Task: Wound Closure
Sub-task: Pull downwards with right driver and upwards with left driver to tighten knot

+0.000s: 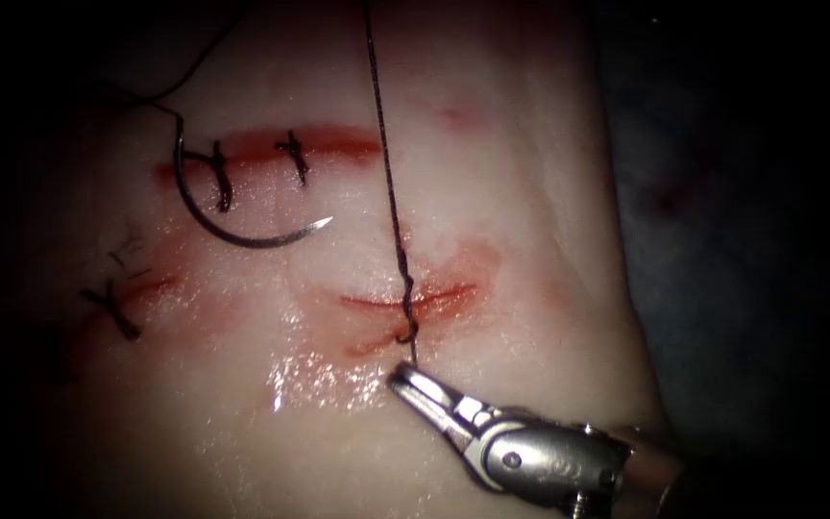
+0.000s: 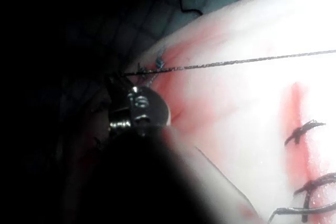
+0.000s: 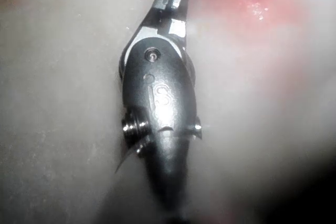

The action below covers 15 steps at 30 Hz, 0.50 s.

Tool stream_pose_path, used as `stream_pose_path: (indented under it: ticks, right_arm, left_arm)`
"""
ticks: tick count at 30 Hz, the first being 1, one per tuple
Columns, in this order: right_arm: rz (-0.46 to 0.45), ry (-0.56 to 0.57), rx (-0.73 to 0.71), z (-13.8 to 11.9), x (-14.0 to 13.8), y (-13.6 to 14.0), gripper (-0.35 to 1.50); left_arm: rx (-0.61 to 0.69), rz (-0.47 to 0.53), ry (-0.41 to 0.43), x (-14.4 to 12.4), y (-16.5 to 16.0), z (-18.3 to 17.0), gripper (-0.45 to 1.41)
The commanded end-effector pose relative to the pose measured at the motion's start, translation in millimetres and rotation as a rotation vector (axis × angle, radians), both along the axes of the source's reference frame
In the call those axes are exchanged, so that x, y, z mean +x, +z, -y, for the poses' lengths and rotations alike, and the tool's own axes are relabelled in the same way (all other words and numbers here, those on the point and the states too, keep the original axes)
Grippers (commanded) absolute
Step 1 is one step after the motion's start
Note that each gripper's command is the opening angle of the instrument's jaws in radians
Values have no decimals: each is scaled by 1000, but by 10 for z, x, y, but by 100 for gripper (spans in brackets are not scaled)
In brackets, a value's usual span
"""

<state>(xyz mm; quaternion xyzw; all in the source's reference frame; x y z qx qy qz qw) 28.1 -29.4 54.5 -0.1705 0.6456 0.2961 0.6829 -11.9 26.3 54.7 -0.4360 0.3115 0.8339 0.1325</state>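
A broad pale slab of tissue (image 1: pixel 492 173) lies under the endoscope, wet and streaked with red fluid (image 1: pixel 473 259). Three cuts mark it. The upper cut (image 1: pixel 271 149) is a reddened horizontal line already crossed by two dark stitches (image 1: pixel 292 159); a lower-left cut (image 1: pixel 136 288) carries one more stitch (image 1: pixel 112 309); the lower middle cut (image 1: pixel 410 300) has a knotted stitch at its centre, and its edges to either side look unclosed as yet (so, as a judgement, the closure is well along but not finished). From the right comes the right arm's tool (image 1: pixel 405 377), a shiny steel needle driver whose tip sits just below the middle cut. Its jaws look closed or nearly so; the tail of the thread (image 1: pixel 388 163) runs down to the tip, but whether the jaws actually grip it I cannot tell. That thread rises taut from the knot (image 1: pixel 407 288) straight up and out of view. The left wrist view shows a metal tool (image 2: pixel 137 109) with the same taut thread ending close by it; the jaws there are hidden in shadow. The curved needle (image 1: pixel 232 226) lies free on the tissue just below the upper cut, held by neither tool, its point up and right, not in the tissue; its own thread trails away to the upper left.
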Motion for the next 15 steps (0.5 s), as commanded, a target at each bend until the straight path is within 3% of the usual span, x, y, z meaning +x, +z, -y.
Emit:
stream_pose_path:
  ticks: [1, 15]
  right_arm:
    - [-2, -2, 2, 7, 7, 8, -35]
    - [-4, -6, 25, 34, 10, 18, -35]
  left_arm:
    - [-2, 8, -9, -4, 3, -10, -45]
    - [31, 93, -83, 1, 22, -29, -45]
